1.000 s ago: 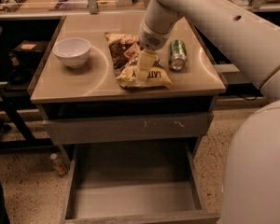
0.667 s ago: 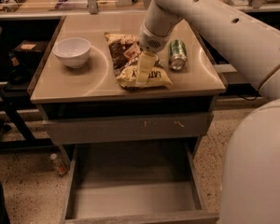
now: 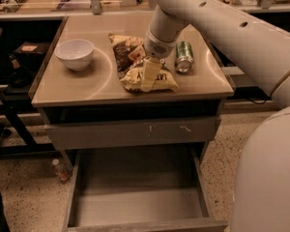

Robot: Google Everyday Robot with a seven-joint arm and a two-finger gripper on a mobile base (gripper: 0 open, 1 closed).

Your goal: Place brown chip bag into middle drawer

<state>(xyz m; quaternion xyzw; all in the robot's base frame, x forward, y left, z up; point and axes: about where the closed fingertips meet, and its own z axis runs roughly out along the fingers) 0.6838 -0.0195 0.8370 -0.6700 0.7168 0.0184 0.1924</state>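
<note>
up on the table (image 3: 77, 83): bag (image 3: 128, 57) lying flat between bowl (image 3: 74, 53) and can (image 3: 184, 57), nearer the can. gripper (image 3: 150, 76) down on the bag's middle, touching it; cannot tell if spread or pinching. low in front: drawer (image 3: 135, 204) pulled out wide, bag not in it. just above: scratched drawer front (image 3: 130, 132), pushed in.

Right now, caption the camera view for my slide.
Gripper at the brown chip bag on the tabletop, between white bowl and green can; middle drawer open below.
</note>
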